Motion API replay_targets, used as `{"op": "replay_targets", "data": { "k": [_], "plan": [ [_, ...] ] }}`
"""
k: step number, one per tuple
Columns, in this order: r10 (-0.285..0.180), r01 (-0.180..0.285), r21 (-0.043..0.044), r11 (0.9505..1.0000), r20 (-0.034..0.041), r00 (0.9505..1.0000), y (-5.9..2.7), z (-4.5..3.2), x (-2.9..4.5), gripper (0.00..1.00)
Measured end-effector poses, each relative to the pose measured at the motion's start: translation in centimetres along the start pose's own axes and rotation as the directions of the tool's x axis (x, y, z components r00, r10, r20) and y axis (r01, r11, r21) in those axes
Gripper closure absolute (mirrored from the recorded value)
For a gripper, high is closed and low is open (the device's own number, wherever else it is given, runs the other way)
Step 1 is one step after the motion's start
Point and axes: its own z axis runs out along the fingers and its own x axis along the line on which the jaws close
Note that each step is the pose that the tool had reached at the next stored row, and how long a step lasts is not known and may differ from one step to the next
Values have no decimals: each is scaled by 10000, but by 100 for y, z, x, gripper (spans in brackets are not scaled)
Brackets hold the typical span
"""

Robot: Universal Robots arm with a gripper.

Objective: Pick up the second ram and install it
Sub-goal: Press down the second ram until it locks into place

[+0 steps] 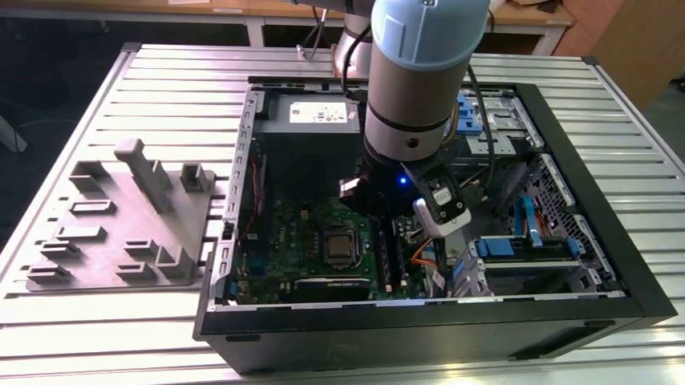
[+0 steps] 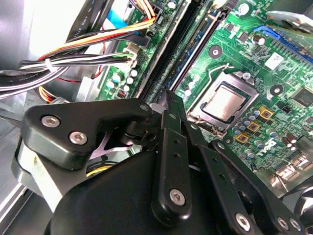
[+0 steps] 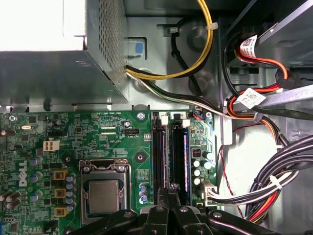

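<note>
My gripper (image 1: 394, 233) reaches down inside the open computer case (image 1: 599, 265), over the memory slots beside the processor (image 1: 340, 246). In the first wrist view the second ram (image 3: 173, 156) is a thin dark stick standing edge-up along a slot of the green motherboard (image 3: 73, 132). The gripper (image 3: 171, 188) is shut on its upper edge near mid-length. A stick with a blue label (image 3: 186, 152) stands in the neighbouring slot. In the second wrist view the black fingers meet at their tips (image 2: 171, 98) over the same slot line. How deep the ram sits is hidden.
The grey power supply (image 3: 44, 63) lies beyond the slots' far end. Bundled black, red and yellow cables (image 3: 264, 191) crowd the side away from the processor (image 3: 103, 196). A drive cage with blue rails (image 1: 524, 249) fills the case's right. A grey fixture plate (image 1: 118, 224) sits outside on the exterior view's left.
</note>
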Motion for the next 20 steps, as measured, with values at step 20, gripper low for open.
{"op": "replay_targets", "data": {
  "k": [20],
  "plan": [
    [41,-42,-534,9986,-19,10000,120,33,8,93]
  ]
}}
